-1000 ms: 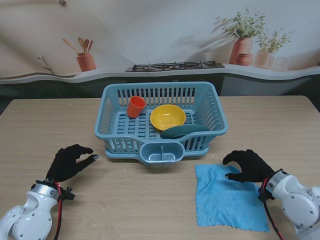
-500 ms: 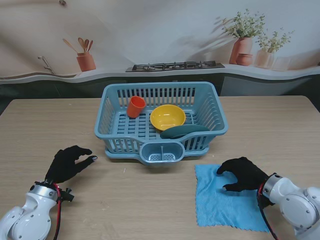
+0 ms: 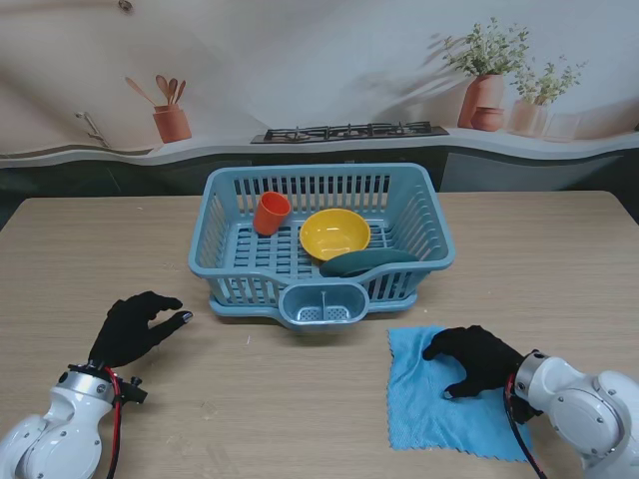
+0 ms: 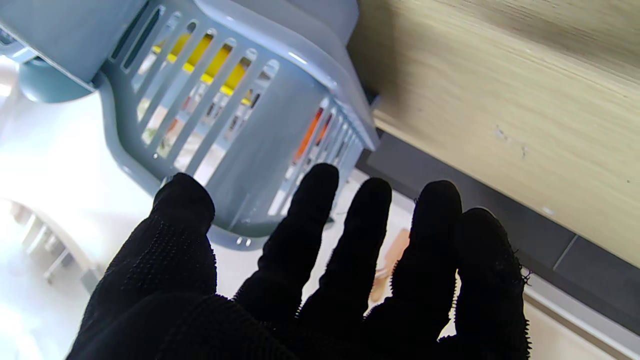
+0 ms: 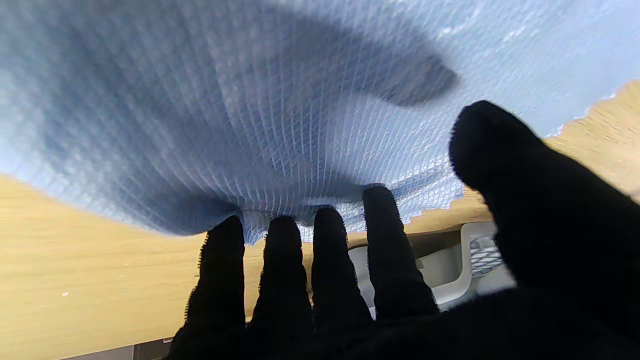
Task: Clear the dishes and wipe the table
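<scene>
One blue dish rack (image 3: 424,215) sits on the wooden table (image 3: 90,249), and inside it I count three dishes: one orange cup (image 3: 271,213), one yellow bowl (image 3: 334,234) and one dark teal plate (image 3: 366,261) leaning along the rack's near right edge. A small cutlery pocket (image 3: 321,303) hangs off the rack's front. There is one blue cloth (image 3: 439,419), and two black-gloved hands.

The right hand (image 3: 475,357) lies over the cloth, palm down, fingers a little apart and curved. In the right wrist view the four fingertips (image 5: 327,222) press into the weave near the cloth's far-left edge, where the fabric bunches slightly, while the thumb (image 5: 492,145) stands off to the side. It rests on the cloth rather than gripping it, as far as I can tell. The rest of the cloth spreads flat beneath and nearer to me than that hand, its near edge close to the table's edge. The rack stands beyond the hand and to its left, the cutlery pocket being the nearest part.

The left hand (image 3: 135,326) hovers over bare table, holding nothing, fingers loosely spread with the thumb apart. The rack lies ahead of it and to its right, well apart; the left wrist view shows yellow and orange through the rack's slots (image 4: 220,85).
</scene>
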Controlling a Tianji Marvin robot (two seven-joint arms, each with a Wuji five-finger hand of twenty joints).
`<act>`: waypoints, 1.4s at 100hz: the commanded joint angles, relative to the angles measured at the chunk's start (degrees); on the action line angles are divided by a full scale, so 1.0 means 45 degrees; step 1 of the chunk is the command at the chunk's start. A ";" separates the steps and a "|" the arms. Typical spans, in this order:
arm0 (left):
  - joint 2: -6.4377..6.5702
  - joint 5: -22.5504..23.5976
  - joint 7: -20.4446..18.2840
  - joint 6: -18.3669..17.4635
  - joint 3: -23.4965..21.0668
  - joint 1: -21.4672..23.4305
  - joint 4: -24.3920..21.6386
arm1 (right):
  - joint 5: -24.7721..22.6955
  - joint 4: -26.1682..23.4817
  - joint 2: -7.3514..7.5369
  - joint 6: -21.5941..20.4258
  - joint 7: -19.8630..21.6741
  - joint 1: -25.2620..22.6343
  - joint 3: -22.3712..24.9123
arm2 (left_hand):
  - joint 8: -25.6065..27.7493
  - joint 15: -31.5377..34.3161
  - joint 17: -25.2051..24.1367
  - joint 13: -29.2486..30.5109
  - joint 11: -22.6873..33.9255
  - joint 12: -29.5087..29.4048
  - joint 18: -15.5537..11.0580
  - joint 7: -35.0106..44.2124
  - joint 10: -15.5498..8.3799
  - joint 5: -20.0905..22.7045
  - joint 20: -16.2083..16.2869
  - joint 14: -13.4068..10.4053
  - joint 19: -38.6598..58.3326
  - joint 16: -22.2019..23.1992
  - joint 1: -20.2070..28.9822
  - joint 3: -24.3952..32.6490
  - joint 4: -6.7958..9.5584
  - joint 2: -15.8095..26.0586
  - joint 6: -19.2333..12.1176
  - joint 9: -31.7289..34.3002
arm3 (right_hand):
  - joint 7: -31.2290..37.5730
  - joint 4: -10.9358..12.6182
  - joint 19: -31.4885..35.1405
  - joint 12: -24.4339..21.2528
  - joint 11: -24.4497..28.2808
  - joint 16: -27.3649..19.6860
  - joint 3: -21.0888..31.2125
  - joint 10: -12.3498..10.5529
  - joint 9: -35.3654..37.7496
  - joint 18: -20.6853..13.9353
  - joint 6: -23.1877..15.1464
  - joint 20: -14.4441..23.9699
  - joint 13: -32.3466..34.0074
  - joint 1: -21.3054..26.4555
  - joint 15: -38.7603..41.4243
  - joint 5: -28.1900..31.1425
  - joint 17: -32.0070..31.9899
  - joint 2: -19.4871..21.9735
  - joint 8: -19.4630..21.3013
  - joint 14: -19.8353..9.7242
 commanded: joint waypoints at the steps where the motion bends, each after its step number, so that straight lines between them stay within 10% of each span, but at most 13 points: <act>1: -0.0058 -0.0103 -0.0155 -0.0050 -0.0006 0.0064 -0.0052 | -0.0449 0.0386 -0.0011 0.0029 0.0325 -0.0084 -0.0289 | 0.0148 0.0214 -0.0049 0.0245 0.0005 0.0032 0.0317 -0.0163 0.0393 0.0584 0.0217 0.0686 0.0160 0.0185 0.0389 -0.0258 0.0292 0.0444 0.0033 0.0139 | 0.0162 0.0109 0.0952 0.0118 0.0543 0.0501 0.0693 0.0205 -0.0142 0.0160 0.0560 0.0492 0.0637 0.0387 0.1431 -0.0312 0.0376 -0.0925 0.0079 -0.0127; 40: -0.0095 -0.0165 -0.0006 -0.0112 -0.0015 0.0092 -0.0056 | -0.1946 0.1316 -0.0014 -0.0154 -0.0929 0.0172 -0.1013 | 0.0162 0.0224 -0.0044 0.0247 0.0005 0.0033 0.0323 -0.0174 0.0371 0.0581 0.0224 0.0676 0.0160 0.0185 0.0438 -0.0370 0.0302 0.0508 0.0019 0.0121 | 0.4015 -0.0011 1.0842 0.1429 0.4534 0.3834 0.2963 0.0780 0.2308 -0.2222 0.1215 0.1301 0.4567 0.3267 0.9723 0.0678 0.5688 -0.2263 0.0611 -0.0111; 46: -0.0099 -0.0174 0.0004 -0.0127 -0.0022 0.0101 -0.0060 | -0.2251 0.1468 -0.0023 -0.0195 -0.1305 0.0221 -0.1138 | 0.0162 0.0223 -0.0044 0.0252 0.0002 0.0032 0.0323 -0.0176 0.0372 0.0582 0.0224 0.0685 0.0160 0.0183 0.0451 -0.0390 0.0303 0.0510 0.0018 0.0111 | 0.4926 -0.1398 1.1682 0.1723 0.5095 0.2919 0.3838 0.0729 0.3552 -0.2772 0.0847 0.0962 0.5792 0.3979 1.0690 0.1547 0.7125 -0.3058 0.0713 0.0028; 56: -0.0101 -0.0141 0.0044 -0.0147 -0.0031 0.0117 -0.0052 | -0.2454 0.1631 -0.0037 -0.0135 -0.1634 0.0291 -0.1276 | 0.0163 0.0224 -0.0044 0.0241 0.0001 0.0031 0.0323 -0.0181 0.0380 0.0575 0.0226 0.0662 0.0159 0.0183 0.0461 -0.0426 0.0306 0.0534 0.0015 0.0117 | 0.5656 -0.1868 1.2363 0.1483 0.5365 0.1969 0.4811 0.0566 0.5464 -0.3055 0.0109 0.0765 0.7363 0.4715 1.1659 0.3066 0.8845 -0.3913 0.0967 0.0145; 85: -0.0107 -0.0151 0.0064 -0.0200 -0.0044 0.0141 -0.0048 | -0.2576 0.1674 -0.0102 0.0069 -0.2157 0.0269 -0.1281 | 0.0163 0.0225 -0.0044 0.0228 -0.0010 0.0027 0.0323 -0.0201 0.0380 0.0538 0.0228 0.0668 0.0158 0.0183 0.0502 -0.0528 0.0319 0.0548 -0.0036 0.0098 | 0.5994 -0.1992 1.2390 0.1034 0.5079 0.1415 0.4789 0.0238 0.7835 -0.2844 -0.0918 0.0917 0.8499 0.4829 1.1911 0.5242 0.9949 -0.3762 -0.1296 0.0387; 95: -0.0111 -0.0147 0.0092 -0.0227 -0.0046 0.0146 -0.0036 | -0.2241 0.1579 -0.0162 -0.0011 -0.2302 0.0163 -0.1167 | 0.0161 0.0214 -0.0052 0.0215 -0.0016 0.0025 0.0303 -0.0210 0.0356 0.0525 0.0227 0.0659 0.0155 0.0178 0.0534 -0.0537 0.0326 0.0554 -0.0056 0.0087 | 0.5416 -0.1651 1.0643 0.1003 0.4591 0.1786 0.3956 0.0311 0.6396 -0.1515 -0.0447 0.0772 0.6912 0.4204 1.0221 0.4150 0.7583 -0.2343 -0.1528 0.0603; 105: -0.0115 -0.0130 0.0129 -0.0244 -0.0043 0.0139 -0.0008 | -0.1783 0.1376 -0.0226 -0.0032 -0.2323 -0.0022 -0.0993 | 0.0163 0.0217 -0.0051 0.0220 -0.0016 0.0025 0.0297 -0.0208 0.0352 0.0531 0.0226 0.0645 0.0156 0.0178 0.0537 -0.0563 0.0327 0.0564 -0.0083 0.0088 | 0.4201 -0.0023 0.8479 0.1316 0.4032 0.2594 0.3259 0.0090 0.5088 -0.0352 -0.0162 -0.0375 0.5255 0.3081 0.7451 0.3213 0.5050 -0.1189 0.0028 0.0316; 140: -0.0110 -0.0333 -0.0043 -0.0139 0.0005 0.0105 -0.0041 | -0.1150 0.0888 -0.0179 -0.0448 -0.1486 -0.0418 -0.0693 | 0.0174 0.0206 -0.0054 0.0203 -0.0014 0.0026 0.0289 -0.0212 0.0335 0.0514 0.0222 0.0626 0.0156 0.0174 0.0586 -0.0639 0.0338 0.0581 -0.0080 0.0083 | 0.3238 -0.0297 0.6116 0.0920 0.2766 0.1551 0.2352 0.0267 0.2576 0.0329 -0.0043 -0.1175 0.2712 0.1286 0.4781 0.1351 0.1823 -0.1388 -0.0142 0.0551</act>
